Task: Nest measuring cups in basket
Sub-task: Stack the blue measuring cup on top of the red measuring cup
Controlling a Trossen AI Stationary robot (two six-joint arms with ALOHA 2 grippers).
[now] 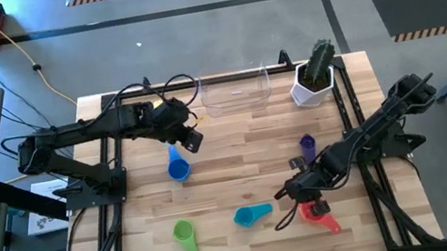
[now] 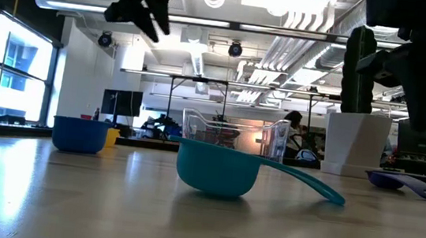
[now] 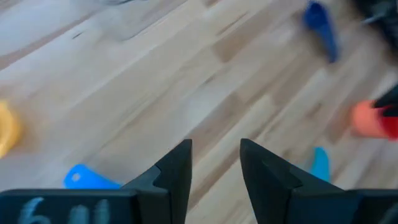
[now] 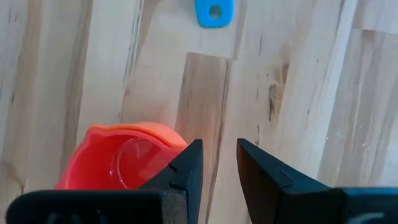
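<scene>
Cups lie spread on the table: blue (image 1: 177, 167), green (image 1: 186, 236), teal (image 1: 251, 216), purple (image 1: 306, 143), and a red one in an orange one. A yellow cup (image 3: 6, 127) shows beside the blue one. The clear basket (image 1: 236, 91) stands at the far edge. My left gripper (image 3: 214, 163) hangs open and empty, raised above the blue cup (image 3: 87, 177). My right gripper (image 4: 219, 165) is open low over the table, beside the red cup (image 4: 124, 163), near the teal cup's handle (image 4: 214, 11). My right gripper has one finger (image 4: 186, 163) standing at the red cup's rim (image 4: 165, 134), coming from above. Whether it touches the rim I cannot tell. Nothing lies between the two fingers.
A white pot with a green cactus (image 1: 316, 77) stands to the right of the basket at the far edge. Black frame rails run along the table's left and right sides. Bare wood lies between the blue cup and the purple cup.
</scene>
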